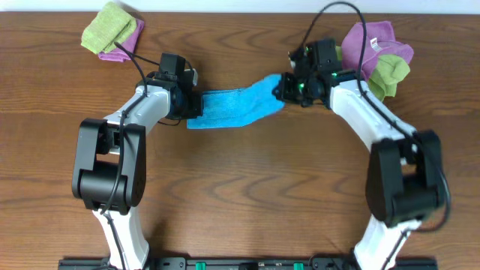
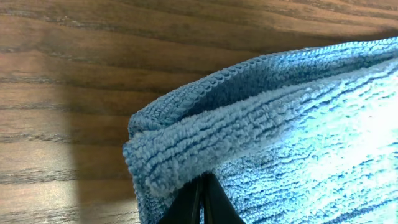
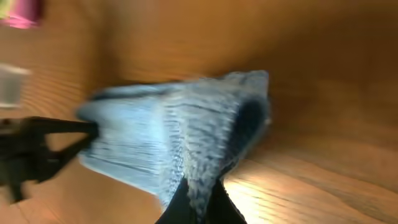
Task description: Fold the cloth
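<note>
- Dark fingertips [image 2: 214, 205] at the bottom of the left wrist view stand pressed together on a doubled edge of the cloth [image 2: 267, 124]; the left jaws are closed, gripping that end.
- Blur spoils the right wrist view, yet the right jaws look closed too, with a bunched corner of blue pile rising from between them.
- Seen from overhead, the cloth stretches as a narrow band between the two arms, in the upper middle of the worktop [image 1: 247, 202]. Its left end sits low on the wood and its right end seems a little raised.
- Step in hand, as I judge it: bringing one end over to meet the other.
  - Both grips should hold firm.
  - The travelling end should rise enough to clear the layer beneath.
  - Hems should be lined up before release, since slack in the middle would leave a crooked crease.
- Material: soft looped microfibre, ribbed in rows, with a stitched hem. It bunches readily, so it will likely sag wherever unsupported.
- Smooth brown wood grain on the worktop probably offers little hold on the fabric.
- One lime-green and purple heap [image 1: 112, 34] lies at the far left, and a second heap [image 1: 379, 56] at the far right beside the right arm; neither touches the cloth.
</note>
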You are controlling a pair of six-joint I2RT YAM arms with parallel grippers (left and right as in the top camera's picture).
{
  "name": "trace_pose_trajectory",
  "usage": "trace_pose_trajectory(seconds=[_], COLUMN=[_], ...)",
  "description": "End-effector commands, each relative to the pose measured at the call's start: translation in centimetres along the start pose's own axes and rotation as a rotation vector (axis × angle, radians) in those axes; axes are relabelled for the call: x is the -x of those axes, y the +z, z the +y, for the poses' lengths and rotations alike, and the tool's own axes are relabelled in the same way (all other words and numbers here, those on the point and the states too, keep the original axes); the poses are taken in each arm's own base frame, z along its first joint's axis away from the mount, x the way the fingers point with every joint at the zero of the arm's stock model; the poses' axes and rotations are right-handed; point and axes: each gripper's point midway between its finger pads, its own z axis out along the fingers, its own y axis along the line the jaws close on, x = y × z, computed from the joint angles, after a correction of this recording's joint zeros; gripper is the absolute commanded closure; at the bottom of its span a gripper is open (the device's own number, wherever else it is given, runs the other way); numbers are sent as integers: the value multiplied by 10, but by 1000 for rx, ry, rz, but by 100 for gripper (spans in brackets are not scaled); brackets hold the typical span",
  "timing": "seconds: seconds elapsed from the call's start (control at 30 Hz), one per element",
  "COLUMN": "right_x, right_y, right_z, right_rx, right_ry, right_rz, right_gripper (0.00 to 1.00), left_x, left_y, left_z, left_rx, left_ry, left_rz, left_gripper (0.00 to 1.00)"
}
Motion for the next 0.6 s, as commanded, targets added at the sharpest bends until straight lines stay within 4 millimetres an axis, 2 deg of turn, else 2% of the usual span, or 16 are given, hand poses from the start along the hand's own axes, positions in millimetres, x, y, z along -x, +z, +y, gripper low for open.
trace_pose_trajectory(seconds=[0.0,0.07,0.27,0.4,0.57], right_x=[7,2,-13,-16,-22], right_y=[-11,-6,5,6,7], right_z=[27,35,55,58,55], right_rx=[-34,-35,-49,-54,-65], right_ry=[-84,-102,-156,-165,-174], right_rz=[-59,-49,-35,-32,-6], right_gripper=[99,99,99,99,99], left_x=[-46,-47,-55,-58,-57], left_y=[26,26,33,36,38], left_z=[7,1,-37,-60,-68], left_rx=[1,-15,-70,-114,-123], left_ry=[-72,-99,-59,-33,-32], left_rz=[150,156,170,170,156], left_gripper=[94,94,94,94,94])
